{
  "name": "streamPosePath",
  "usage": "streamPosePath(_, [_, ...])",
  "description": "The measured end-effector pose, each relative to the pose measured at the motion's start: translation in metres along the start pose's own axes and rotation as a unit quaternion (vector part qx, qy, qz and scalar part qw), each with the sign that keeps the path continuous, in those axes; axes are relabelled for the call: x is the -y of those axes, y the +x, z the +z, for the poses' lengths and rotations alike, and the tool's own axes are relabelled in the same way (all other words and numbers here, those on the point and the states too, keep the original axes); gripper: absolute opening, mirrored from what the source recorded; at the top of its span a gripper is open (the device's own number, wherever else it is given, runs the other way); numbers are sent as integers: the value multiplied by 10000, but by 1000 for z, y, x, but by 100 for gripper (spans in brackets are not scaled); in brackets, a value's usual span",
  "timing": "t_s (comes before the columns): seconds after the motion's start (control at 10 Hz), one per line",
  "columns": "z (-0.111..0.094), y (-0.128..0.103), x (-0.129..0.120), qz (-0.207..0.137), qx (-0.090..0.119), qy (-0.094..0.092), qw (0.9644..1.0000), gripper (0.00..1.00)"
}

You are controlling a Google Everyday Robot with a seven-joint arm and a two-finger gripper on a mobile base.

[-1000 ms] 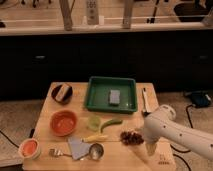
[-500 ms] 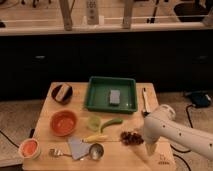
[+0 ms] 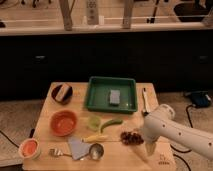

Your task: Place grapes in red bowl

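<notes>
Your gripper (image 3: 150, 148) hangs low over the near right corner of the wooden table (image 3: 120, 160), pointing straight down, just to the right of the grapes (image 3: 131, 137). Its tip is a pale blur against the wood, so you cannot tell whether the claw is wide or narrow, but it is not holding anything.

Above it, the white arm (image 3: 175, 131) comes in from the lower right edge of the view. It runs up and left as one thick link to a rounded joint, then drops down into the gripper. That joint sits above the table's right edge.

The grapes lie on the table as a small dark bunch, near the front and right of centre. You cannot tell whether the gripper touches them.

The red bowl (image 3: 64, 122) sits well apart from them on the left side of the table, with nothing in it. Between bowl and grapes you have a pale green cup (image 3: 94, 122), a green pepper (image 3: 111, 123) and a yellow fruit (image 3: 95, 138).

Further out:
- A green tray (image 3: 100, 92) stands at the far centre and holds a grey-blue block (image 3: 115, 96).
- A dark bowl (image 3: 62, 93) is at the far left.
- A small orange cup (image 3: 29, 148) is at the near left corner.
- A grey cloth (image 3: 77, 147) and a metal cup (image 3: 96, 151) lie along the near edge.
</notes>
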Motion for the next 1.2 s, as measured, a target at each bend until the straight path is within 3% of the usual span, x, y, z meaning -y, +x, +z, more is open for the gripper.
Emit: streamPosePath(1.2, [4, 0, 3, -119, 70, -42, 9999, 80])
